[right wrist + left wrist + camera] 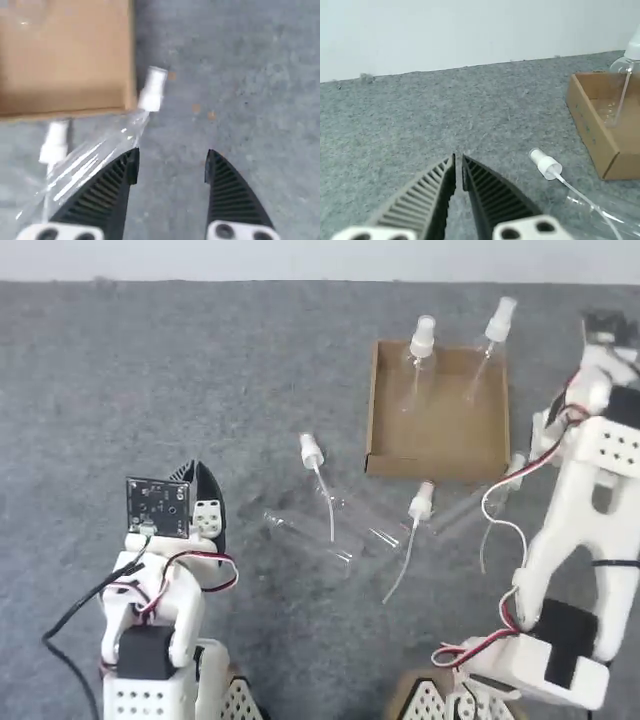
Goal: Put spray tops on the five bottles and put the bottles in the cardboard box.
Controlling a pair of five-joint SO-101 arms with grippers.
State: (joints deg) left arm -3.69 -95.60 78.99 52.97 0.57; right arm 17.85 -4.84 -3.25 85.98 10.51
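Standing upright in the box (385, 455) are two bottles (418, 370), each with a spray top (423, 335) fitted. Three more clear bottles lie flat on the tabletop (150, 370), just outside the box's near wall, with three tops among them (whether the two middle tops are screwed on cannot be told).

Right gripper (171, 155): released, jaws partly open, nothing grasped. It hangs over bare tabletop beside the box's near corner. The corner bottle (85, 160) lies slantwise next to one finger, its body running under that finger. Its top (152, 90) sits ahead of the gripper, just beside the box wall. The bottle is outside the gap between the jaws. Another top (54, 142) lies farther along the same wall.

Left gripper (458, 157): jaws drawn almost together, only a slim gap, nothing between them. A middle top (546, 165) lies on the tabletop near it, on the box side, its tube trailing toward a flat bottle (600, 215). Gripper and top are apart. In the high view the left gripper (205, 495) is well apart from the box, with the flat bottles between.
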